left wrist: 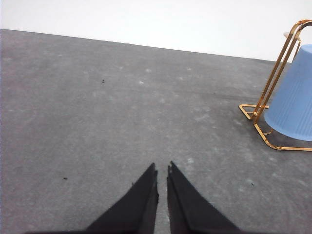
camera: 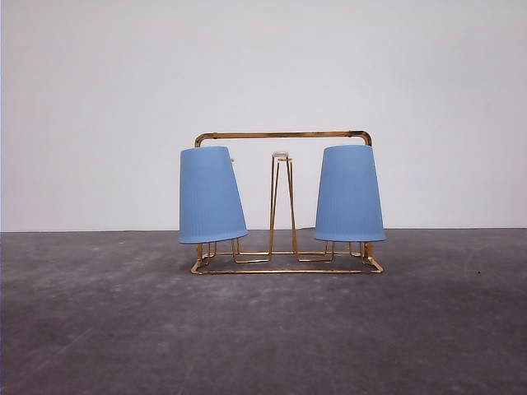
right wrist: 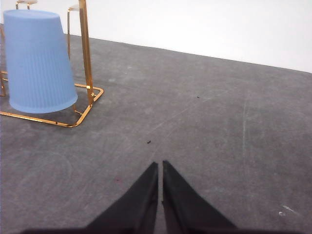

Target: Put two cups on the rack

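Two light blue ribbed cups hang upside down on the gold wire rack [camera: 284, 135] in the front view: one cup [camera: 211, 195] on the left, slightly tilted, and one cup [camera: 349, 194] on the right, upright. A white-tipped prong [camera: 281, 155] stands bare between them. In the left wrist view the left gripper [left wrist: 162, 170] is shut with nothing in it, low over the grey table, apart from the rack [left wrist: 273, 83] and cup [left wrist: 294, 100]. The right gripper [right wrist: 160, 165] is likewise shut and empty, away from the rack [right wrist: 85, 53] and cup [right wrist: 39, 61].
The rack stands on a dark grey tabletop [camera: 263, 329] near its far edge, with a plain white wall [camera: 263, 66] behind it. Small dark specks [right wrist: 148, 142] lie on the surface.
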